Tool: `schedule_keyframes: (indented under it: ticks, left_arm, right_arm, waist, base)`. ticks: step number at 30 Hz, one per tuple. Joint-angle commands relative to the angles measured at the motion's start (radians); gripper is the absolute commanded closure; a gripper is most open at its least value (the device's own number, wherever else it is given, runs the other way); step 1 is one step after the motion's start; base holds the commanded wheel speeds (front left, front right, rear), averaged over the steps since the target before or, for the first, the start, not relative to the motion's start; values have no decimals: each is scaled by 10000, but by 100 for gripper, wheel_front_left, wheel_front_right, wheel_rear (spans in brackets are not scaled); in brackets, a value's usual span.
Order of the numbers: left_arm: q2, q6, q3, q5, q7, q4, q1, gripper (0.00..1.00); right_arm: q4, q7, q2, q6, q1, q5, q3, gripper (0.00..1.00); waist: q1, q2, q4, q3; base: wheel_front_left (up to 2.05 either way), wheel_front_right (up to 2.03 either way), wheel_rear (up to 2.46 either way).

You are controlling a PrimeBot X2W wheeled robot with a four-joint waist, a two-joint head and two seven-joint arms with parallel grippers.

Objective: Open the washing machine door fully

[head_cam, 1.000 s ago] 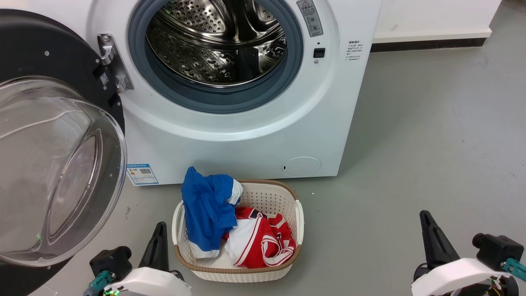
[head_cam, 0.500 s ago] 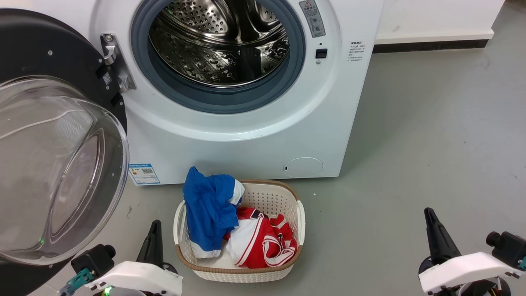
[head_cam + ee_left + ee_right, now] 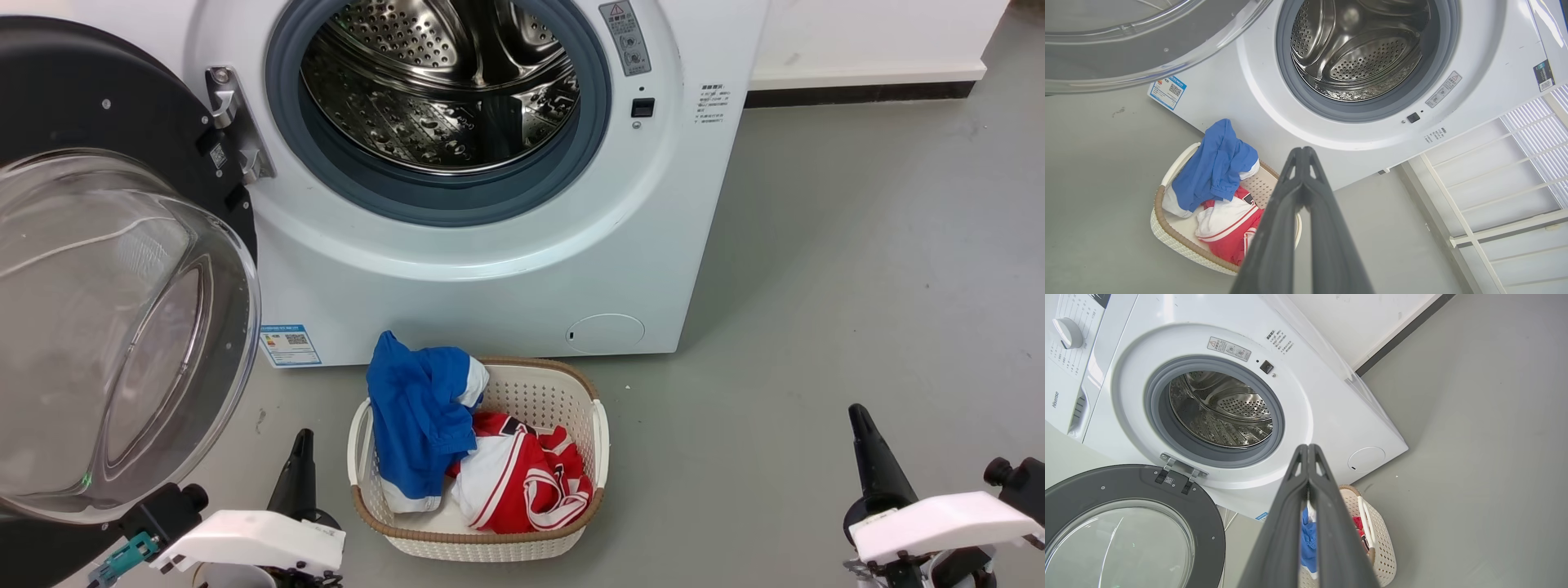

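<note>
Two claws sat low: left gripper and right gripper pinched shut on nothing, likely because the washing machine door already hung wide, left of the washing machine.

My left gripper sits low at my left side, its two long dark fingers pressed together tip to tip and pointing forward. My right gripper mirrors it at my right, jaws likewise closed. Both white wrists lie roughly level beneath them.
</note>
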Motion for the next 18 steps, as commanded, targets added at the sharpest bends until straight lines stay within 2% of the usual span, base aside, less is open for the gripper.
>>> schedule_keyframes:
  ticks: [1,18]
  left_arm:
    - [-27,-54,92,-306,86,-126,-253,100]
    - [-104,-299,419,-2251,606,-116,-389,100]
  right_arm:
    - [-68,37,-2,1,-290,320,-46,100]
    - [68,425,33,1,-470,2392,-215,100]
  waist:
    - [0,0,6,-2]
    - [0,0,77,-26]
  base:
    - [0,0,0]
    - [0,0,0]
